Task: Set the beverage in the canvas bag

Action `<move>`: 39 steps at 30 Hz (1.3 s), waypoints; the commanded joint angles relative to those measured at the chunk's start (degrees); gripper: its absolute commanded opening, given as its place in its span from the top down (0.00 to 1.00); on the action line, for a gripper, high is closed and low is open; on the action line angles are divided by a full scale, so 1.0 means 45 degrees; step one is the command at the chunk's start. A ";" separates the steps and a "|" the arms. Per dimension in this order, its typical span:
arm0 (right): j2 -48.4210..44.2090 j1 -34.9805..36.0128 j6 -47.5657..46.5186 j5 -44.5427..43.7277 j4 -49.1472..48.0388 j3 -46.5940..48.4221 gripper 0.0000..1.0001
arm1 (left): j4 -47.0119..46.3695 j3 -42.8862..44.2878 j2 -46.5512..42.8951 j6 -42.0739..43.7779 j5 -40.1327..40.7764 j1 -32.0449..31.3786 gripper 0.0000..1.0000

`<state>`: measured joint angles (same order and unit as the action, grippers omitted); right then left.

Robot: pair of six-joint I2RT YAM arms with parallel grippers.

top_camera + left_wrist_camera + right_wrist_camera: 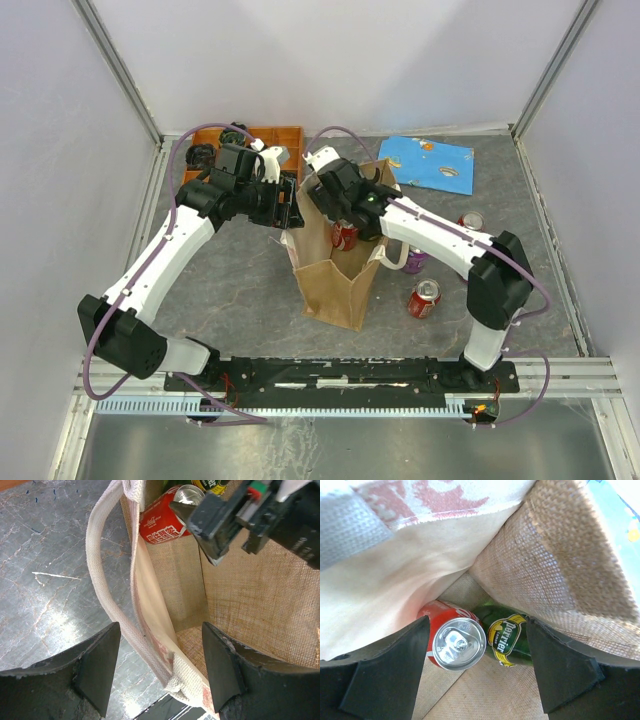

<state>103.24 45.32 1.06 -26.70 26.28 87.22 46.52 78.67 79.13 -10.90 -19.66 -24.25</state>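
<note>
The tan canvas bag (335,275) stands open at mid-table. A red cola can (454,641) and a green Perrier bottle (512,636) lie inside on its bottom; the red can also shows from above (345,237). My right gripper (347,213) hangs over the bag's mouth, open and empty, its jaws (477,624) spread above the can and the bottle. My left gripper (288,212) is open at the bag's left rim. In the left wrist view the gripper (161,628) straddles the rim and the white handle (100,575) without pinching them.
A red can (424,298), a purple can (415,260) and another red can (470,221) lie on the table right of the bag. A blue flat pouch (430,163) lies at the back right. An orange compartment tray (268,138) sits behind the left gripper.
</note>
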 commanded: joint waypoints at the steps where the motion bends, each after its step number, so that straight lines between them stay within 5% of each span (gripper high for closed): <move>1: -0.1104 -0.0013 0.0185 0.0889 -0.0779 -0.0011 0.15 | -0.0495 0.0280 0.0032 0.0380 -0.0243 -0.0060 0.27; 8: -0.1792 -0.0332 0.1290 0.0620 0.0137 0.1337 0.14 | -0.0025 0.1080 -0.0064 0.0751 -0.0410 -0.0069 0.27; 14: -0.2197 -0.2351 0.3205 0.0795 0.2617 0.2608 0.14 | 0.0854 0.1399 -0.0382 0.1285 -0.1466 -0.0825 0.27; 21: -0.2666 -0.4105 0.3167 0.0587 0.4849 0.2479 0.14 | 0.1234 0.0383 -0.1038 0.1158 -0.1886 -0.1179 0.29; 30: -0.3437 -0.6418 0.3982 0.1985 0.5778 0.0933 0.15 | 0.1437 -0.0823 -0.1923 0.0666 -0.2296 -0.1177 0.32; 39: -0.4338 -0.6936 0.4296 0.3734 0.4165 0.0232 0.14 | 0.1622 -0.1677 -0.2421 0.0793 -0.2304 -0.1179 0.33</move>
<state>87.33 14.63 19.55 -14.26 48.25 89.95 53.28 72.14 69.67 -7.79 -28.75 -29.50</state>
